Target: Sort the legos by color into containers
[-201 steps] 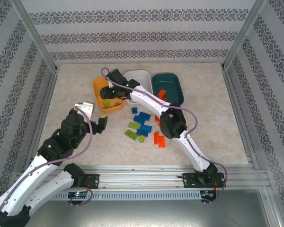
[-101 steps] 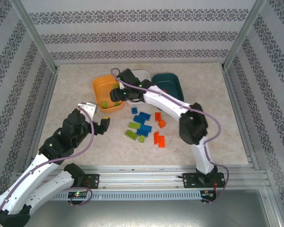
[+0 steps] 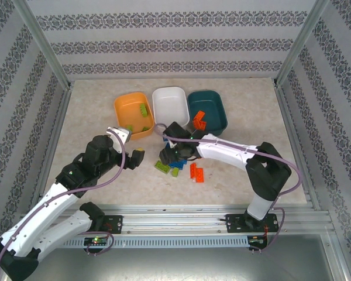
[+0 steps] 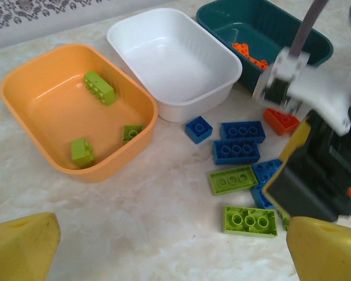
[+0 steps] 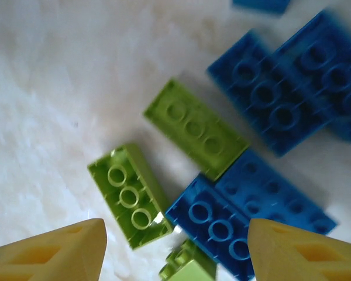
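The orange tub [image 4: 23,99] holds three lime green bricks [image 4: 99,88]. Beside it the white tub [image 4: 128,29] is empty, and the teal tub [image 4: 222,14] holds orange-red bricks [image 3: 199,120]. Loose blue bricks [image 5: 263,93], green bricks [image 5: 193,127] and orange-red bricks [image 3: 196,171] lie in a pile on the table. My right gripper [image 5: 178,257] hangs open low over this pile, above a green brick [image 5: 131,196] and a blue one [image 5: 222,225], its jaws holding nothing. My left gripper [image 4: 175,257] is open over bare table left of the pile.
The marble-patterned table [image 3: 93,117] is fenced by metal frame rails [image 3: 292,117] and patterned walls. The right arm [image 3: 234,153] stretches across the table's middle from the right. Bare table lies left of the tubs and to the right of the pile.
My right gripper has drawn back from over the orange tub to just above the loose pile. The left gripper has edged a little toward the pile.
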